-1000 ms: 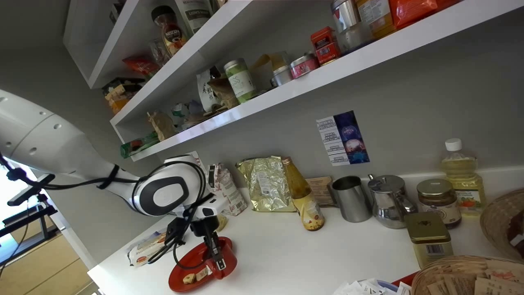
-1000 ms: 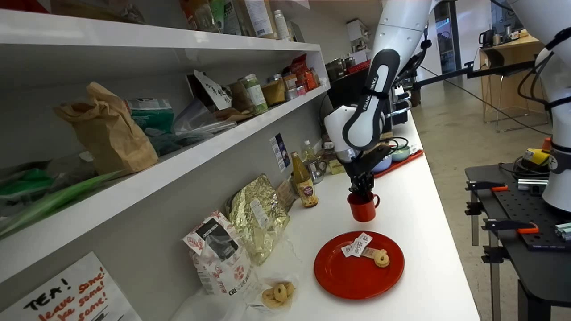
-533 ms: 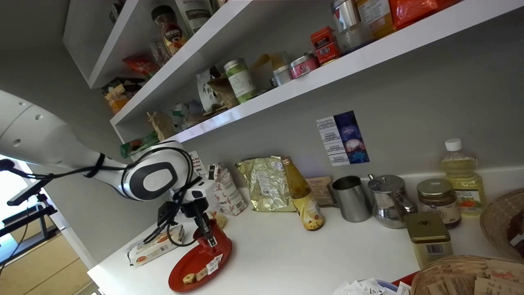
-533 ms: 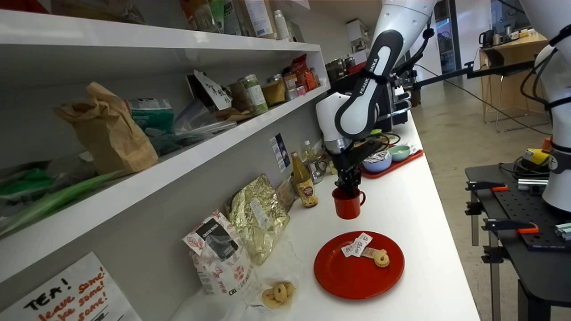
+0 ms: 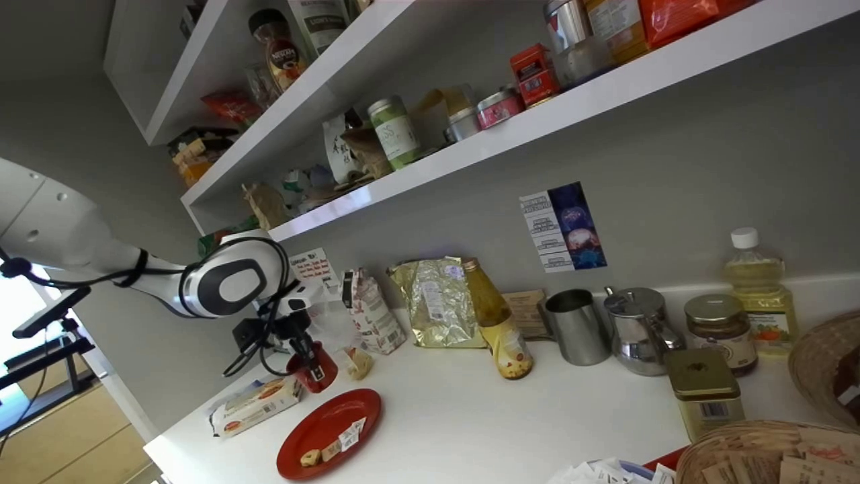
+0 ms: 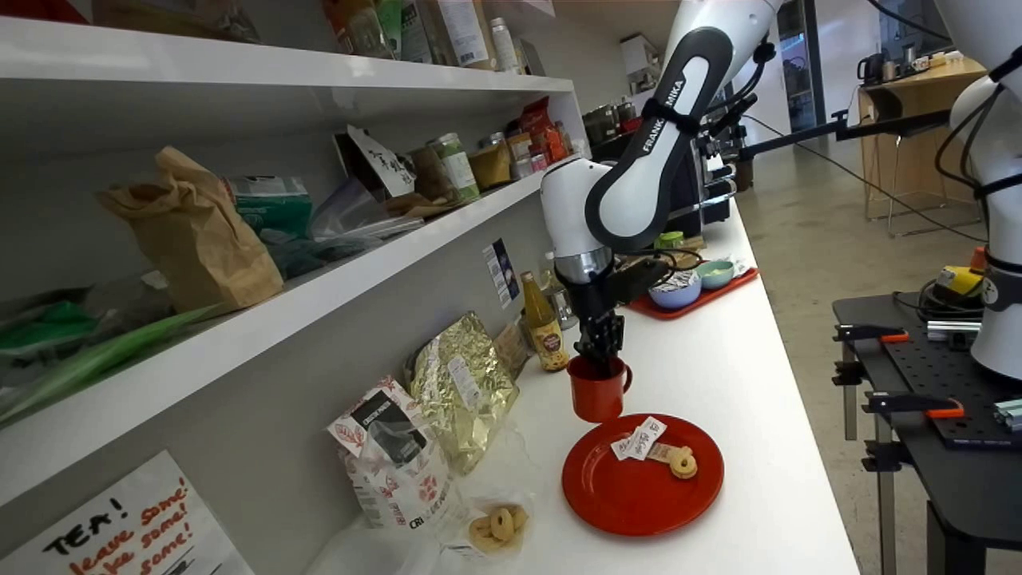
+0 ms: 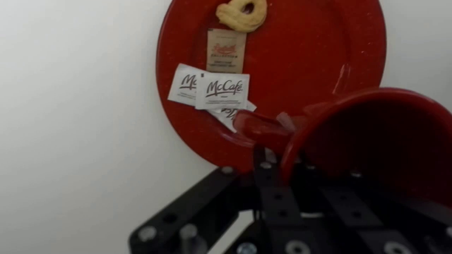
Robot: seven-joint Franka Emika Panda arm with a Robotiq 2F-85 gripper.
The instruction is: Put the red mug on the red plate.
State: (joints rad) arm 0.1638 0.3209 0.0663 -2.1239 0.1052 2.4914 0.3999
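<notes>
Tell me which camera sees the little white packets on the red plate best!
The wrist view: the white packets look big, and one clearly reads McCafé. Both exterior views show them small on the red plate, their print hard to read.

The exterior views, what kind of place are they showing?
Probably a shared kitchenette or tea corner: a handwritten sign reads "TEA! leave some!", and there's a Nescafé jar and a steel lidded pot.
</notes>
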